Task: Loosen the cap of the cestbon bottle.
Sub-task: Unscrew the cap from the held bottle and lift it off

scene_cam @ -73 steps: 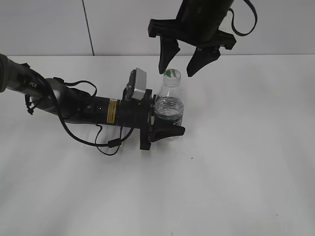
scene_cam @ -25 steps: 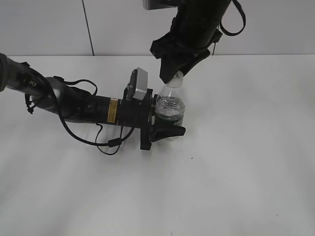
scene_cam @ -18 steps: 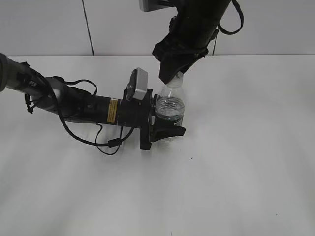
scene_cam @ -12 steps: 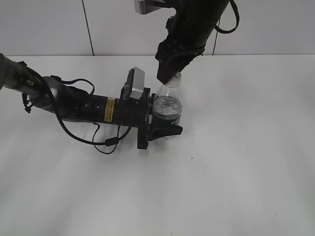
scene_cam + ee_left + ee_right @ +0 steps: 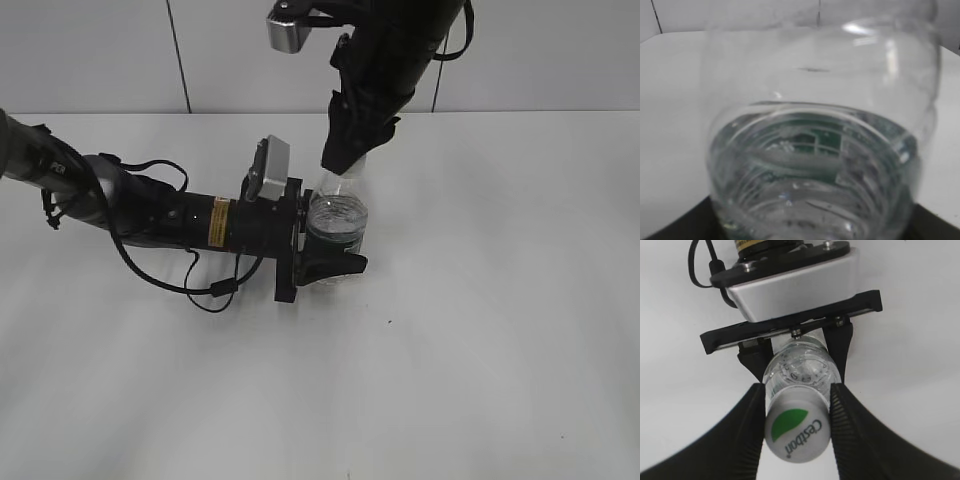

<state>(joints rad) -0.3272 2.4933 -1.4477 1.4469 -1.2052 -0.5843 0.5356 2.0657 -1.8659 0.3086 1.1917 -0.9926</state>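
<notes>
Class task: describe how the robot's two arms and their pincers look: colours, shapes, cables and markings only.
Both arms are black. The left pincer has a flat crossbar, a silver-grey camera box on top, a yellow label on its barrel and loose black cables. The right pincer has broad, curved matte-black fingers, with black cable looping beside it.

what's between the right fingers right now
The cap of the bottle: the right wrist view shows one of the right gripper's fingers against each side of it.
</notes>
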